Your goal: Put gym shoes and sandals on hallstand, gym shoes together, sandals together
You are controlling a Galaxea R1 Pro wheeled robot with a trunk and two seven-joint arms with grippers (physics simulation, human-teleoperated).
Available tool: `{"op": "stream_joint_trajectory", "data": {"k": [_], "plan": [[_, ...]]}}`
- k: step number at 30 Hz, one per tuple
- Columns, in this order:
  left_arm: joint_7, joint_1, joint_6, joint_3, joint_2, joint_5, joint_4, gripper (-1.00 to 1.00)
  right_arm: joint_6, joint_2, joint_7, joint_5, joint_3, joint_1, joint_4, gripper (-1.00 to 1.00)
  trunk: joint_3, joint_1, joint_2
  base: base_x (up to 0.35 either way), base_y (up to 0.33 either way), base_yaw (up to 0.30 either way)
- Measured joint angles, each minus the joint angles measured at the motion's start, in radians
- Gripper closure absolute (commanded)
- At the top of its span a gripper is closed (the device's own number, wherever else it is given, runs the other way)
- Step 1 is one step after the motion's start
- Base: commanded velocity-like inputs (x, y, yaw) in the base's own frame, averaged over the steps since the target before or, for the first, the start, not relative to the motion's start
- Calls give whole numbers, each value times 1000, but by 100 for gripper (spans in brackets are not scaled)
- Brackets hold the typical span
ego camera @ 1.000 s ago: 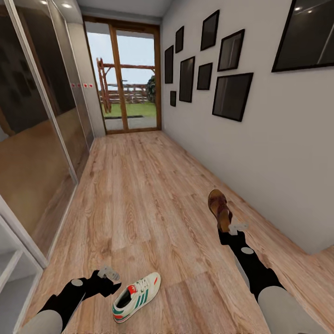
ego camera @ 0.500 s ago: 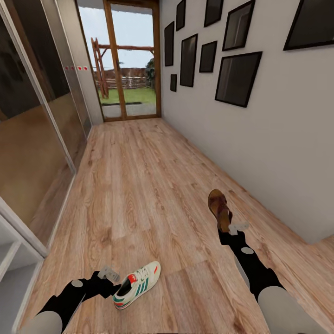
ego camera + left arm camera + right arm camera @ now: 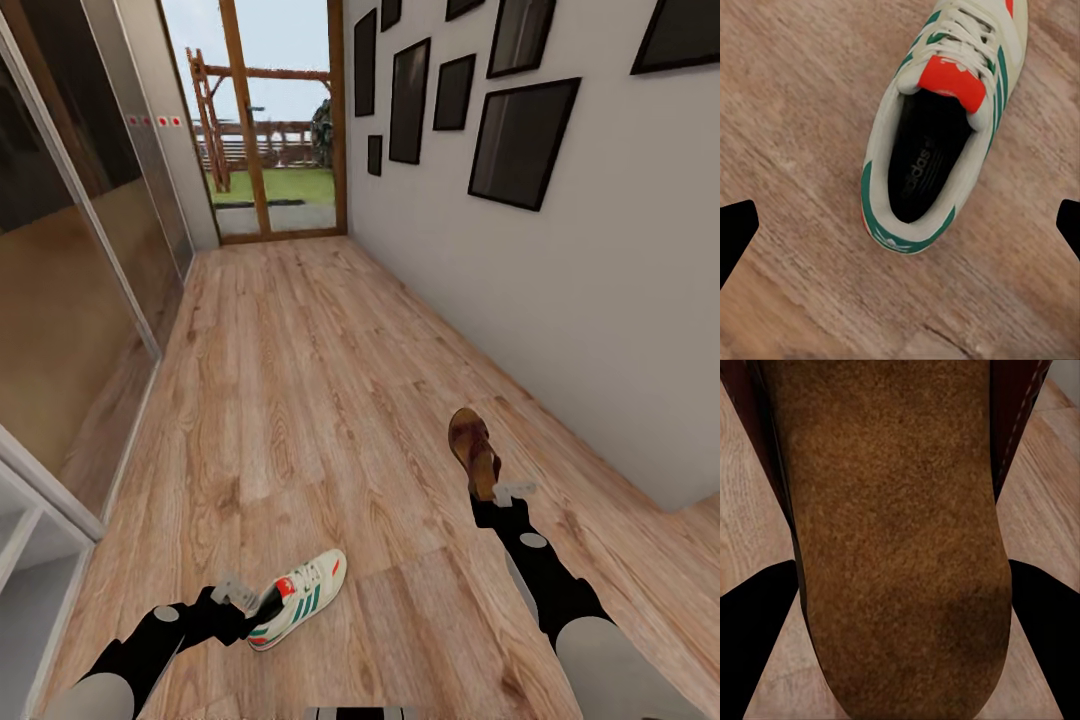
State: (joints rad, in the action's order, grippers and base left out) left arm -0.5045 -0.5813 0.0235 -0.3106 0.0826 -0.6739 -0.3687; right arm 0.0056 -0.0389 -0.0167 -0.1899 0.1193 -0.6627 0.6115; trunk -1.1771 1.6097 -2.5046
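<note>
One white gym shoe (image 3: pixel 300 596) with green stripes and a red tongue lies on the wood floor (image 3: pixel 300 400). My left gripper (image 3: pixel 238 593) hangs open just behind its heel. In the left wrist view the gym shoe (image 3: pixel 937 127) lies below my left gripper (image 3: pixel 902 229), whose fingertips (image 3: pixel 735 232) stand far apart. My right gripper (image 3: pixel 508 491) is shut on the heel end of a brown sandal (image 3: pixel 473 447), held above the floor. The sandal's tan footbed (image 3: pixel 896 547) sits between the right fingers (image 3: pixel 757 649). The other gym shoe and sandal are out of view.
Mirrored sliding doors (image 3: pixel 70 250) line the left side, with the corner of a pale white shelved unit (image 3: pixel 25 560) below them. A white wall with dark frames (image 3: pixel 520 140) runs along the right. A glass door (image 3: pixel 275 130) closes the far end of the corridor.
The camera has moved and the whole view has shifted. The gym shoe now lies closer to my left gripper, its heel by the fingers. The right gripper still holds the sandal.
</note>
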Motion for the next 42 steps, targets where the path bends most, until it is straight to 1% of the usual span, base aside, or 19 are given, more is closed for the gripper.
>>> {"op": "stream_joint_trajectory", "data": {"k": [6, 14, 22, 33, 37, 38, 39, 41, 42], "plan": [[1, 1, 2, 0, 1, 1, 0, -100, 0, 0, 0, 0, 0, 0, 0, 100, -2, 0, 0, 65, 0, 0], [1, 1, 3, 0, -3, 1, 0, -100, 0, 0, 0, 0, 0, 0, 0, 100, -3, -1, 0, 262, 0, 0], [2, 0, 2, 0, -2, 1, 0, -100, 0, -2, 0, 1, 1, 0, 0, 100, 0, 0, 0, 28, 0, -189], [1, 2, 1, 0, 2, -2, 0, -100, 0, -1, 0, 0, 2, 0, 0, 100, 1, 0, 0, 1, 0, -22], [0, 2, 2, 2, 2, -2, 0, -100, 0, -1, 0, 1, 2, 0, 0, 100, -16, 2, -1, 0, 0, 0], [0, 2, 2, 10, 3, -2, 0, -100, 0, -1, 0, 0, 2, 0, 0, 100, -21, 2, -1, 0, 0, 0], [0, 2, 2, 10, 3, -2, 0, -100, 0, -1, 0, 0, 2, 0, 0, 100, -26, 3, -1, 0, 0, 0], [0, 2, 2, 36, 3, -2, 0, -100, 0, -1, 0, 1, 2, 0, 0, 100, -37, 4, -2, 0, 0, 0], [0, 2, 2, 56, 4, -2, 0, -100, 0, -1, 0, 1, 2, 0, 0, 100, -42, 4, -2, 0, 0, 0]]}}
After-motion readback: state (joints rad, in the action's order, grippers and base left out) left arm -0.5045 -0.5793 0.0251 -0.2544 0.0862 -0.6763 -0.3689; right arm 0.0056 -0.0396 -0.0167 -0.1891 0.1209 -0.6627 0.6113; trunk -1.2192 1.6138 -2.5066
